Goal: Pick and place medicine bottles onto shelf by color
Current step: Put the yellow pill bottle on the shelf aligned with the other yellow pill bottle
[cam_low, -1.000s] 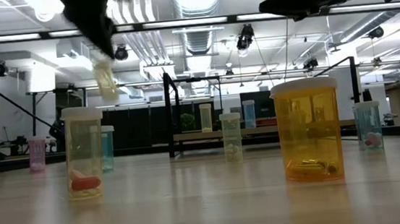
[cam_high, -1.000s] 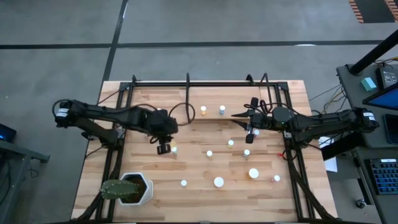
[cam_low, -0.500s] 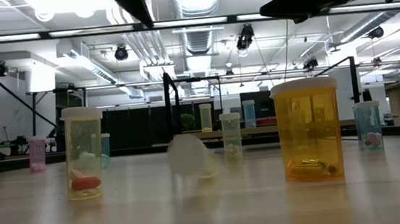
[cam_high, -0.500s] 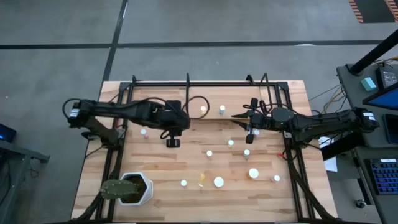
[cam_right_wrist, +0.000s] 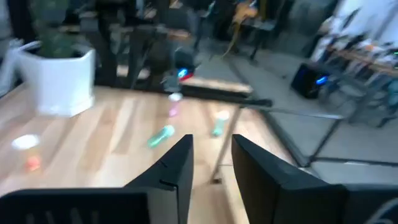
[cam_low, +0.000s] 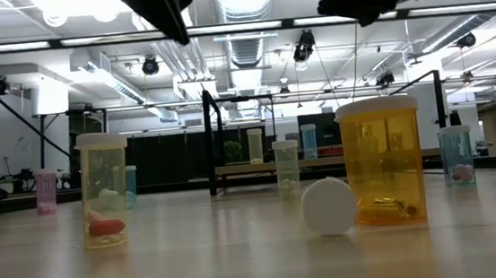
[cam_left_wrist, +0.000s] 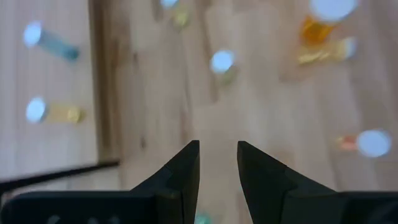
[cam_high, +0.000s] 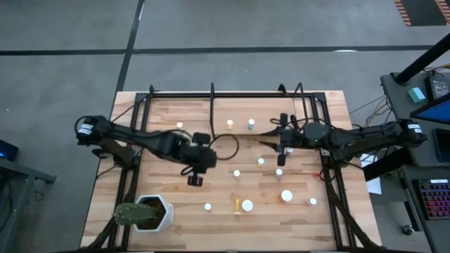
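Left gripper (cam_high: 195,180) hangs over mid-table, clear of the wood, fingers slightly parted with nothing between them; the left wrist view shows bare tabletop through the gap. A yellowish bottle (cam_high: 236,205) lies on its side at the near edge of the table, touching or just beside the wide white-capped orange bottle (cam_high: 247,205). In the low view its white cap (cam_low: 330,206) faces the camera, so its long axis runs roughly front-to-back across the table. It sits toward the table's near edge and to the right of the left gripper, closer to that arm than to the right one.

Right gripper (cam_high: 280,148) hovers over the right part of the shelf (cam_high: 267,116), fingers a little apart, empty. Shelf carries two upright bottles (cam_high: 230,124) near its front edge. Judgement: a regrasp means the left wrist turning to close across the fallen body, not along it.
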Robot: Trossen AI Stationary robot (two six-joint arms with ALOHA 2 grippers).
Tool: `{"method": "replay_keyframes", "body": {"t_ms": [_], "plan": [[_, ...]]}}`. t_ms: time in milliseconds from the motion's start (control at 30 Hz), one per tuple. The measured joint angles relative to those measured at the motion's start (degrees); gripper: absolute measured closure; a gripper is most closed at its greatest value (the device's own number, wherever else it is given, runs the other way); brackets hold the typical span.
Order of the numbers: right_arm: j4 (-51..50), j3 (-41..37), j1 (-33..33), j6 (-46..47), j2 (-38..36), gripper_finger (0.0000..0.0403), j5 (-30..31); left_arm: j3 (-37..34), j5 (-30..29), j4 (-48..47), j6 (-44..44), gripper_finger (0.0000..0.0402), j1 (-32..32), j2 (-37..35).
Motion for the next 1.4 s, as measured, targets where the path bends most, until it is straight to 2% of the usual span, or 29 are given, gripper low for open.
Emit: {"method": "replay_keyframes", "body": {"t_ms": [167,400,567,700,967,1167,1400], "plan": [[-12.8,10.8,5.1,0.8,7.8,0.0258,0.0,-8.2,-3.8,10.6,2.8,0.0311,-3.0,-5.8],[-31.1,29.4,10.8,3.4,20.9,0.0204,-0.2,-19.2,-8.0,25.8,7.8,0.0311,-3.0,-14.7],[-43.0,42.3,12.4,2.2,31.0,0.0173,-0.2,-24.4,-8.8,33.7,13.2,0.0311,-3.0,-20.2],[-48.5,49.8,13.3,0.2,39.0,0.0159,-0.4,-26.8,-9.4,40.3,16.0,0.0311,-3.0,-23.9],[-53.7,59.8,14.9,1.6,51.2,0.0168,-8.1,-27.4,-9.4,42.0,17.8,0.0311,-3.0,-29.2],[-57.0,64.7,17.7,3.7,57.3,0.0170,-8.6,-27.4,-9.4,42.0,17.4,0.0311,-3.0,-30.4],[-57.2,66.8,20.1,4.9,62.6,0.0170,-8.5,-27.1,-9.3,43.6,17.4,0.0311,-3.0,-30.5]]}}
